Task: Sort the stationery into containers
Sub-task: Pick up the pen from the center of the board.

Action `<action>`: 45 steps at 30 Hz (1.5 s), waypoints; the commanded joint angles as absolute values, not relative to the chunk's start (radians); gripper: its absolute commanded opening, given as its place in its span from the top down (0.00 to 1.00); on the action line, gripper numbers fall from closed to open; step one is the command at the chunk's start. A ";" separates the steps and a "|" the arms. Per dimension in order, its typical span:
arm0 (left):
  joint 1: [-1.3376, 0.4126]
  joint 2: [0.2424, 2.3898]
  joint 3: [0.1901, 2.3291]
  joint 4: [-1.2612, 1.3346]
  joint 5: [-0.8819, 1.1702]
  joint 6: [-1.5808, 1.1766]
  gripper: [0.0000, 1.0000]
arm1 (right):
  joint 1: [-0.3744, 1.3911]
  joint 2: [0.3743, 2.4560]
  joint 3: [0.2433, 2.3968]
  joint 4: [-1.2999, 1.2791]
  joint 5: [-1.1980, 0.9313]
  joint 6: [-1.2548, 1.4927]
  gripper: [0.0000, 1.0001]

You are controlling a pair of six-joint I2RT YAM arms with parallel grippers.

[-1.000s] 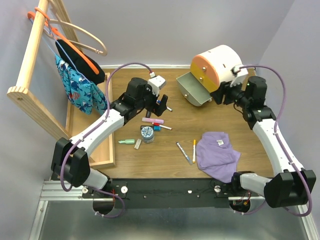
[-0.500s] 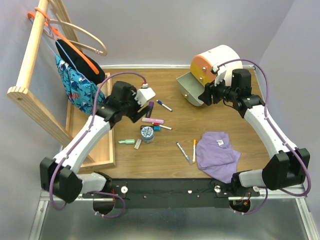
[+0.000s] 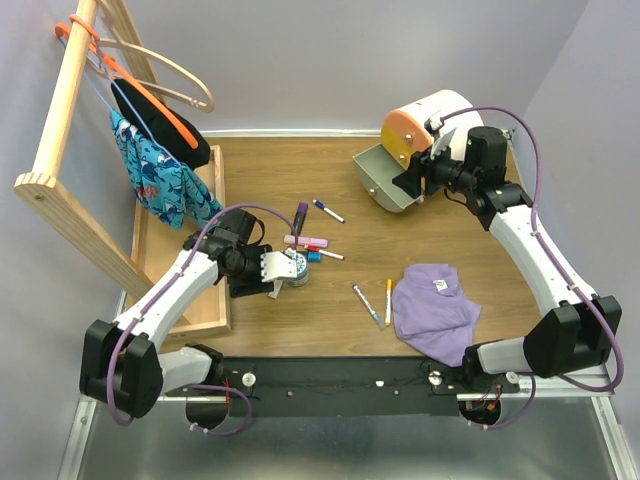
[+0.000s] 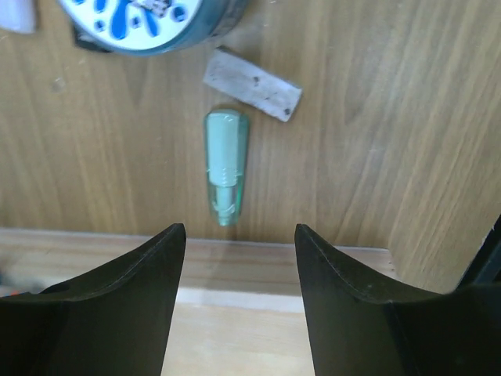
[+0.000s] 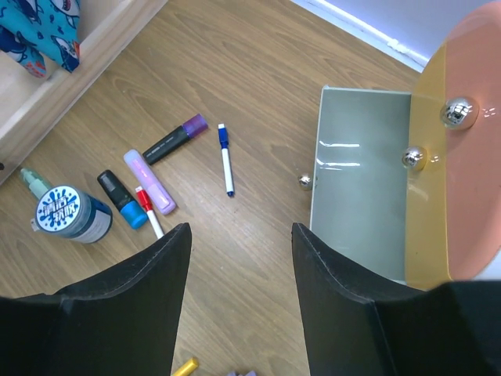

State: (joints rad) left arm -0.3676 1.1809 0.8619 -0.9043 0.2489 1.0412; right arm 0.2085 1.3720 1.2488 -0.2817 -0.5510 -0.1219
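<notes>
Far right, the cream drawer unit (image 3: 440,120) has its grey-green drawer (image 3: 385,182) pulled open. The right gripper (image 5: 241,229) hangs just beside that drawer, fingers partly open and holding nothing. Left of centre, the left gripper (image 4: 240,231) is also partly open and empty, low over the table (image 3: 400,240) near the wooden tray (image 3: 205,320). A mint-green marker (image 4: 225,168) lies on the wood in line with the gap between its fingers, untouched. The blue-patterned jar (image 4: 133,16) stands just beyond it.
</notes>
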 commanded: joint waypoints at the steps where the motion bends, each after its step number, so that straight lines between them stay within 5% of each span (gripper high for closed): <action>1: -0.361 1.222 0.838 -0.856 0.328 1.121 0.33 | 0.216 1.356 1.275 -0.291 -0.534 -0.138 0.38; 25: -0.357 1.515 0.862 -0.669 0.348 1.077 0.41 | 0.216 1.315 1.209 -0.278 -0.500 -0.112 0.38; 34: -0.357 1.474 0.845 -0.750 0.396 1.114 0.70 | 0.216 1.279 1.172 -0.270 -0.456 -0.117 0.38; 45: -0.391 1.312 1.334 -1.135 0.541 1.144 0.73 | 0.215 1.276 1.163 -0.241 -0.408 -0.114 0.39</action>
